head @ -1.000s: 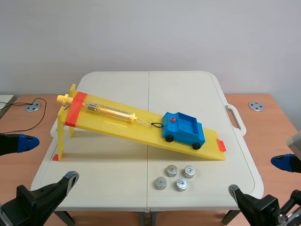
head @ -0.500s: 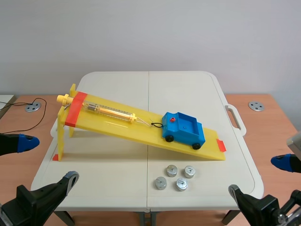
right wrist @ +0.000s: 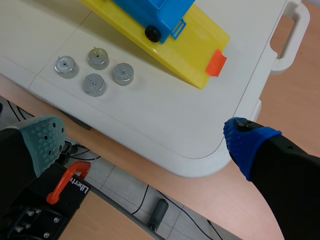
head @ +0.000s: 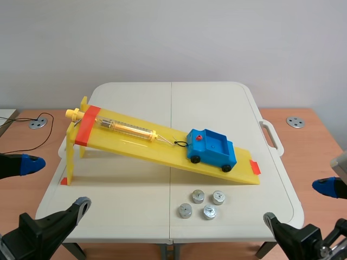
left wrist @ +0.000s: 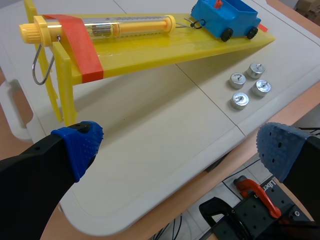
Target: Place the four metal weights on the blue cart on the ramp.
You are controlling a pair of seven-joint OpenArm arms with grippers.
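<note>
The left fingers stand wide apart and hold nothing, low at the near left by the edge of the white counter. The right fingers are spread just as wide, also gripping nothing, at the counter's near right corner. The four metal weights sit in a tight cluster on the counter, right of its middle and near the front. Just beyond them the blue cart rests on the low right end of the yellow ramp, with a black cord running from it to a yellow spring scale lying up the slope
</note>
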